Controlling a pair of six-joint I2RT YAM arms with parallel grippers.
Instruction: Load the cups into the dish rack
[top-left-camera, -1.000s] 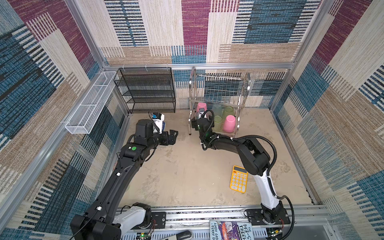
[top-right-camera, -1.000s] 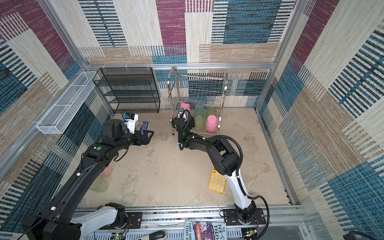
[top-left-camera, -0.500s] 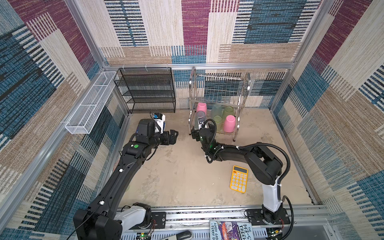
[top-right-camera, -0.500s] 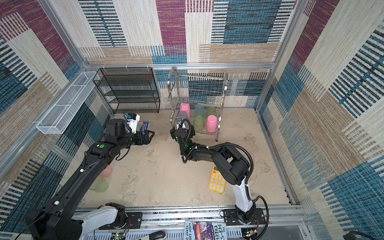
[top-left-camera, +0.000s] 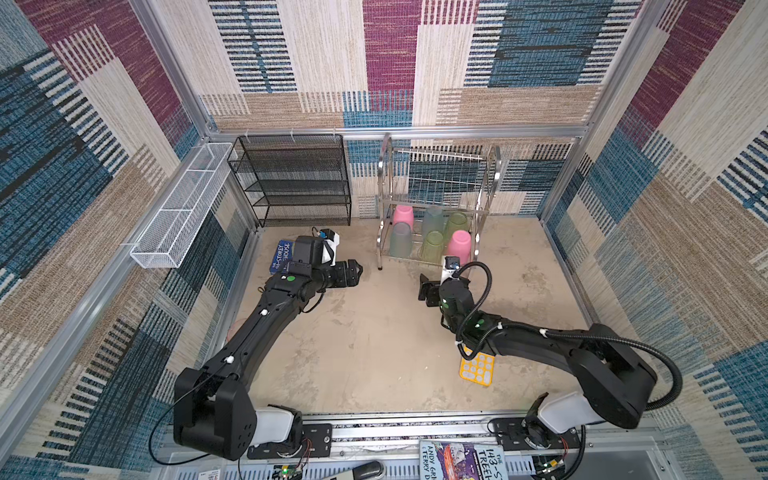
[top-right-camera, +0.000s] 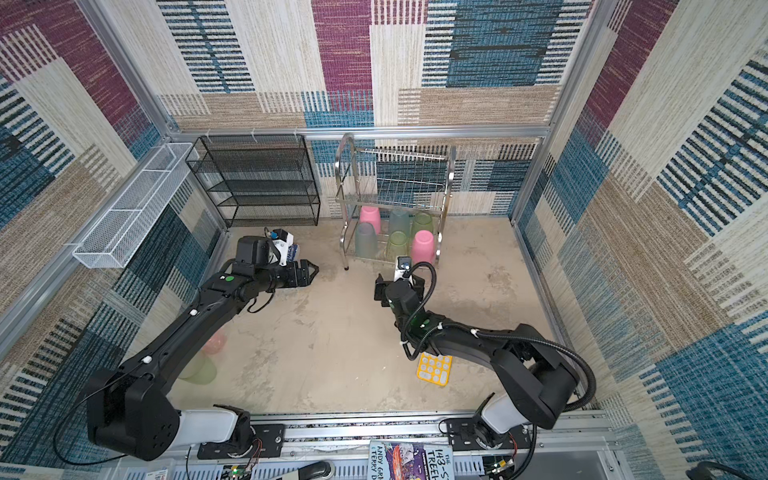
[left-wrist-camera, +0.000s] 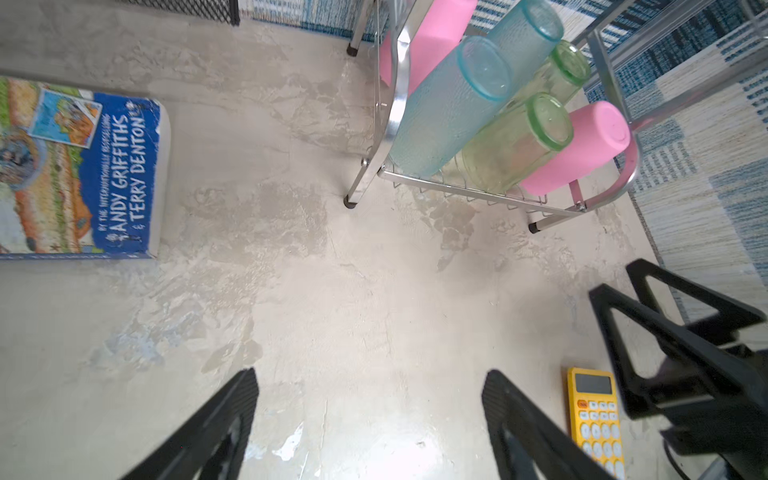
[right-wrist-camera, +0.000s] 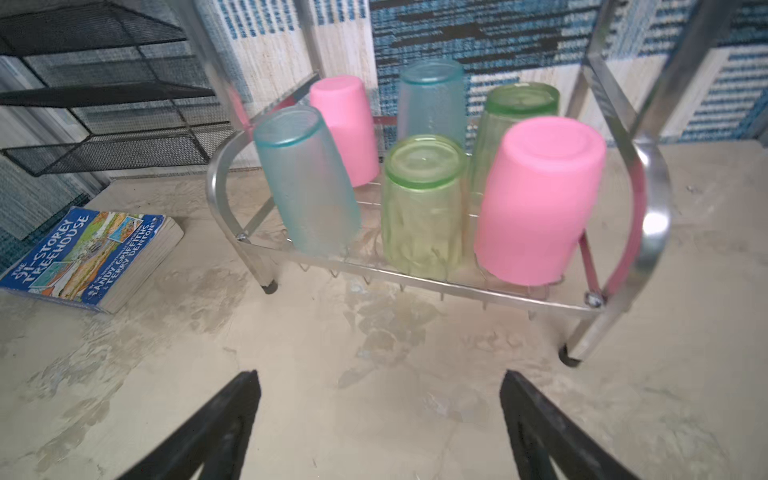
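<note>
The silver dish rack (top-left-camera: 487, 174) (top-right-camera: 449, 166) stands at the back wall. On its lower tier several cups sit upside down: pink (top-left-camera: 403, 216), teal (top-left-camera: 400, 245) (right-wrist-camera: 307, 183), green (top-left-camera: 432, 246) (right-wrist-camera: 422, 208) and pink (top-left-camera: 458, 246) (right-wrist-camera: 536, 199). A salmon pink cup (top-right-camera: 214, 343) and a green cup (top-right-camera: 199, 368) lie on the floor, half hidden under my left arm. My left gripper (top-left-camera: 355, 270) (left-wrist-camera: 370, 374) is open and empty, left of the rack. My right gripper (top-left-camera: 426, 289) (right-wrist-camera: 380, 374) is open and empty, just in front of the rack.
A black mesh shelf unit (top-left-camera: 299, 183) stands left of the rack, and a white mesh trough (top-left-camera: 178, 208) hangs on the left wall. A blue book (top-left-camera: 282, 255) (left-wrist-camera: 79, 170) lies beside my left wrist. A yellow calculator (top-left-camera: 478, 368) lies under my right forearm.
My right gripper has drawn back from the rack's front left corner, where the teal cup now stands free. The left gripper has edged slightly to the right.
</note>
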